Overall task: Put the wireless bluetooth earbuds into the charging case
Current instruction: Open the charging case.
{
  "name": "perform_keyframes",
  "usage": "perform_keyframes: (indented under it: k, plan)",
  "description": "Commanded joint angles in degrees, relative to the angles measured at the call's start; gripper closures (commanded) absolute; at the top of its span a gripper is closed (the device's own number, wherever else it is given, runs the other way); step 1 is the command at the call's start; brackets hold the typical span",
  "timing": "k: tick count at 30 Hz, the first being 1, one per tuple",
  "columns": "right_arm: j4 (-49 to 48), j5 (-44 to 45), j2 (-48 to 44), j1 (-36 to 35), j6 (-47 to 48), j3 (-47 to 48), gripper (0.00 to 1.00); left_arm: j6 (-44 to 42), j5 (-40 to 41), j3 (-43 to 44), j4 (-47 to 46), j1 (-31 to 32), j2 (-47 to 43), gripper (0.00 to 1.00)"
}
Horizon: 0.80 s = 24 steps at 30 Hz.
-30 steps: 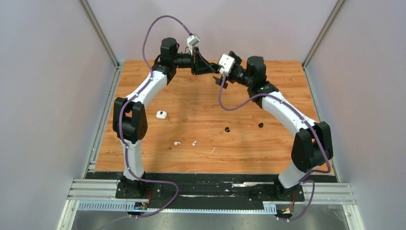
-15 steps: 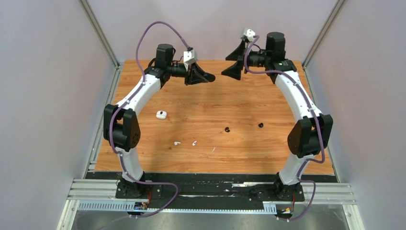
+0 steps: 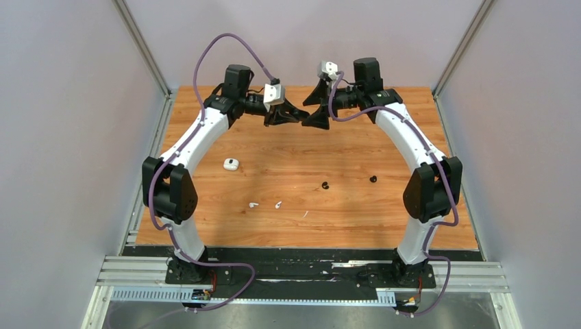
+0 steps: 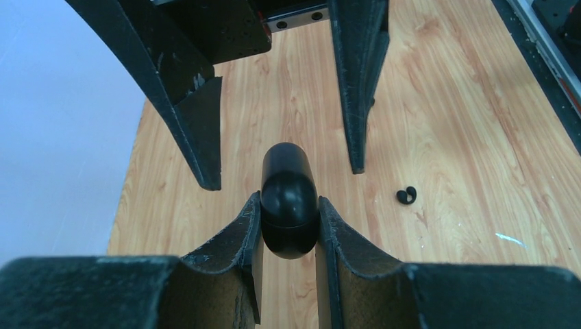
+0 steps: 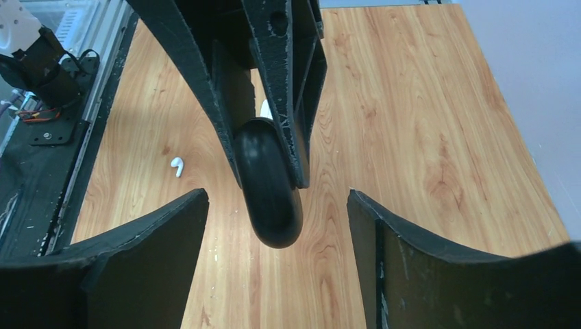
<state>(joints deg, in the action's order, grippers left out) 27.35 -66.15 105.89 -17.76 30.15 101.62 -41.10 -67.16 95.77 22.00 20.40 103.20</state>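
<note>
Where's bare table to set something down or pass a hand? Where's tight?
Free: wood right of the black bit to the table edge; the middle, between the small white item and the other black bit. Tight: near-centre around the two earbuds and white fleck; above the far edge, where left gripper and right gripper meet.

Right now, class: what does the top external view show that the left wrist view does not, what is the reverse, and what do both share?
Only the top external view: two white earbuds lying on the table, a small white object beyond them, and both whole arms. Only the left wrist view: a close look at the black capsule clamped in the left gripper. Both: that capsule, and the right gripper, open, facing the left gripper over the wooden table.
</note>
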Motion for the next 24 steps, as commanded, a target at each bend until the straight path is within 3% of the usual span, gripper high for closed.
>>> perform_keyframes:
  k: [1,10,18,24]
  plan:
    - [-0.51,1.7,1.4,-0.44,2.95,2.47,0.27,-5.9,-0.52,3.25,3.85,0.69,-1.0,1.0]
    - [-6.33,10.93,1.27,-0.06,-2.03,3.99,0.4,-10.01,-0.55,4.95,7.99,0.93,-0.1,1.0]
    - [-8.96,10.1,0.99,0.4,-8.28,4.66,0.5,-7.94,-0.51,4.95,7.61,0.95,0.38,1.0]
    - [-10.26,9.9,1.04,0.36,-10.11,4.49,0.51,-7.0,-0.08,5.12,7.62,0.95,0.6,1.0]
